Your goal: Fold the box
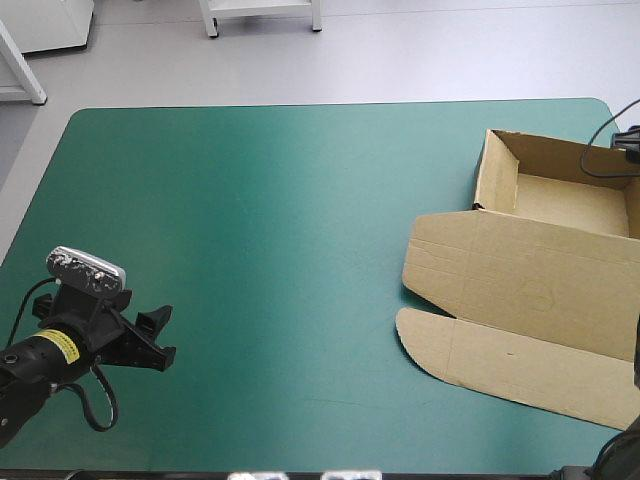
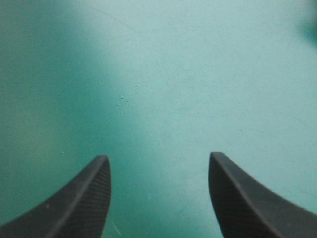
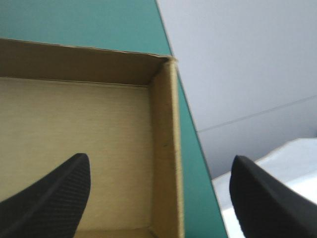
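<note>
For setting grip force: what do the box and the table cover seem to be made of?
The box: brown board, likely corrugated cardboard, matt; fine ribbing and scored creases show. The teal-green cover: smooth mat, perhaps vinyl or rubber; soft sheen, faint scratches.

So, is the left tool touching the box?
No, the left tool is over bare teal-green cover, well apart from the box at its right side.

The left arm (image 1: 35, 362) is black, with a yellow label (image 1: 58, 346) at its wrist. The left pincer (image 2: 158, 156) and the right pincer (image 3: 161, 157) each carry two black, fin-shaped fingers (image 2: 79, 203) with finely ribbed faces.
</note>
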You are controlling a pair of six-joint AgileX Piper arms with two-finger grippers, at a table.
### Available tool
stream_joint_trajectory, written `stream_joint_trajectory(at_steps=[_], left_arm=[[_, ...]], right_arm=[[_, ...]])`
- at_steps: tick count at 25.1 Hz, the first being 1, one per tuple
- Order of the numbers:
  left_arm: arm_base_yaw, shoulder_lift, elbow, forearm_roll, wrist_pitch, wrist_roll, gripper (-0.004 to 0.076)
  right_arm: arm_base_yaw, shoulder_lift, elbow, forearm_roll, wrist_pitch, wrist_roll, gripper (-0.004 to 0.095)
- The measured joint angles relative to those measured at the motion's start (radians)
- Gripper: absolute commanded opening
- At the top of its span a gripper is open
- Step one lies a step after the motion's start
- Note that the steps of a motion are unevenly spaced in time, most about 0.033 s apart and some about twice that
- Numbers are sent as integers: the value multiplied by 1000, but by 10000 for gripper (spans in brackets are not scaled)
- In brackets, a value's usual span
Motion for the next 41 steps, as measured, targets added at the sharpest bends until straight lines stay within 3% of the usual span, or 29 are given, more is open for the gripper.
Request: stream_joint_trajectory(at_steps=[8, 12, 17, 22, 29, 41], left_arm=[[0, -2, 0, 56, -4, 0, 420], [0, -35, 4, 56, -16, -15, 420], [0, -229, 65, 48, -9, -23, 393], [0, -438, 143, 60, 0, -30, 351], [0, -575, 294, -30, 3, -30, 351], [0, -707, 410, -57, -12, -30, 349]], right_arm=[[88, -240, 36, 416, 87, -179, 198], [200, -395, 158, 484, 50, -256, -14], [420, -786, 529, 490, -116, -300, -13], [457, -1274, 929, 489, -239, -310, -13], [456, -1648, 1262, 482, -247, -208, -13], [456, -1817, 1444, 437, -175, -138, -13]])
